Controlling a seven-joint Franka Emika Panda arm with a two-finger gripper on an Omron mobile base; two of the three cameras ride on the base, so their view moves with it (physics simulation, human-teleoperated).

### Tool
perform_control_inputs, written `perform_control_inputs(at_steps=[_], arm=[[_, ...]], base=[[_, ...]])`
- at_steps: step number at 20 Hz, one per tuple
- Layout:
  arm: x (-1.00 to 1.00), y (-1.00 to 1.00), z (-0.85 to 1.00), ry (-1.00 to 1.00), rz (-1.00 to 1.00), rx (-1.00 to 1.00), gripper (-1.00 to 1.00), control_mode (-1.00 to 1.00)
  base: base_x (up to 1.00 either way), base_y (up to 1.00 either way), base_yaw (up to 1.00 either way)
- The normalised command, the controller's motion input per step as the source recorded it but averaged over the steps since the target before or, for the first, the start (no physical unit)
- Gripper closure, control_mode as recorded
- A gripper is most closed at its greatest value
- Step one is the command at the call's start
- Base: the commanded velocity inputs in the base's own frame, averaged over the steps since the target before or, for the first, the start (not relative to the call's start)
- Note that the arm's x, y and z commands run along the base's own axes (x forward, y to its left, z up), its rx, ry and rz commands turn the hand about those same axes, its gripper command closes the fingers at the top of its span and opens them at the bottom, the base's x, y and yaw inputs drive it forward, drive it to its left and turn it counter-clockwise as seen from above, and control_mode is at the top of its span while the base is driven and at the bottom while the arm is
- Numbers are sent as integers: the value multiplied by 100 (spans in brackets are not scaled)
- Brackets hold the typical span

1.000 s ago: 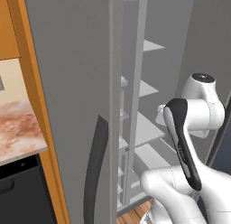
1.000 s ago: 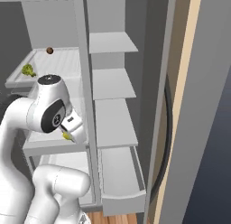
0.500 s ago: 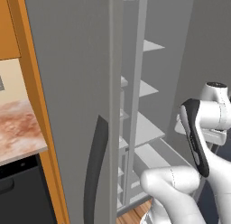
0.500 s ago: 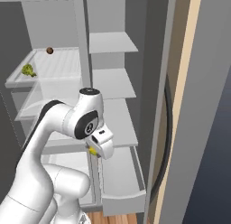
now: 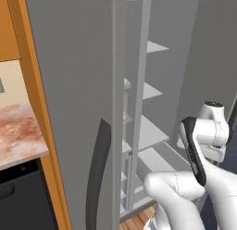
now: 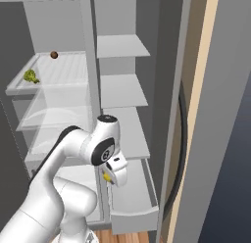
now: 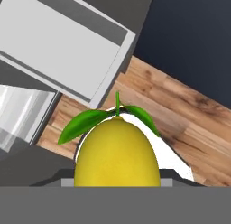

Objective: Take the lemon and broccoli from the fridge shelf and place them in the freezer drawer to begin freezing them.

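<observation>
Arm swung right from fridge shelf (image 6: 49, 87); hand (image 6: 109, 177) now beside freezer drawer (image 6: 132, 212), clamped on lemon (image 7: 116, 153). Broccoli (image 6: 31, 76) remains shelved. Lower squarely inside drawer before release.

brown round item (image 6: 54, 55), wooden floor (image 7: 180, 110)

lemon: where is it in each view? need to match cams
Left base view: not in it.
Right base view: small bright yellow lemon in the gripper, beside the open light grey freezer drawer.
Hand view: lemon bottom centre.
Shared landmark: that drawer.
</observation>
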Motion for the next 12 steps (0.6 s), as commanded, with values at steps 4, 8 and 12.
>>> perform_control_inputs(at_steps=[4, 8, 12], arm=[[39, -29, -40, 0, -2, 1, 100, -100], [60, -8, -32, 1, 0, 0, 100, -100], [59, 0, -33, 4, 0, 0, 100, -100]], base=[[0, 0, 0], [0, 0, 0], [0, 0, 0]])
